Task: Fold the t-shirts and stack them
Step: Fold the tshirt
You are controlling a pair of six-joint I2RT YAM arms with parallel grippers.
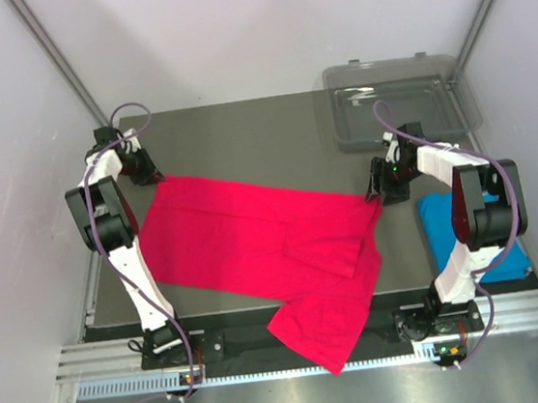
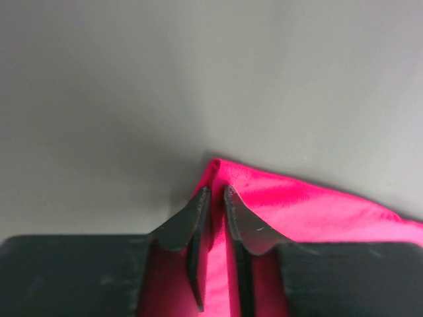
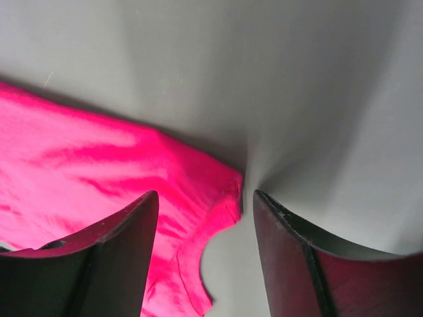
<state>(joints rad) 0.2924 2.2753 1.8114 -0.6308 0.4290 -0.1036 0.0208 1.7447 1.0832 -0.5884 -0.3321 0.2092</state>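
Note:
The crimson-pink t-shirt (image 1: 264,241) lies spread across the dark table, one part hanging over the near edge. My left gripper (image 1: 147,176) is shut on the shirt's far left corner (image 2: 228,173); the cloth runs between the two fingertips (image 2: 201,198). My right gripper (image 1: 381,192) is open, its jaws straddling the shirt's right corner (image 3: 221,185) without pinching it. The sky blue t-shirt (image 1: 438,221) lies folded at the right, partly hidden under my right arm.
A clear grey plastic tray (image 1: 398,99) sits at the far right corner of the table (image 1: 242,136). White walls close in both sides. The table's near edge has a metal rail (image 1: 294,340).

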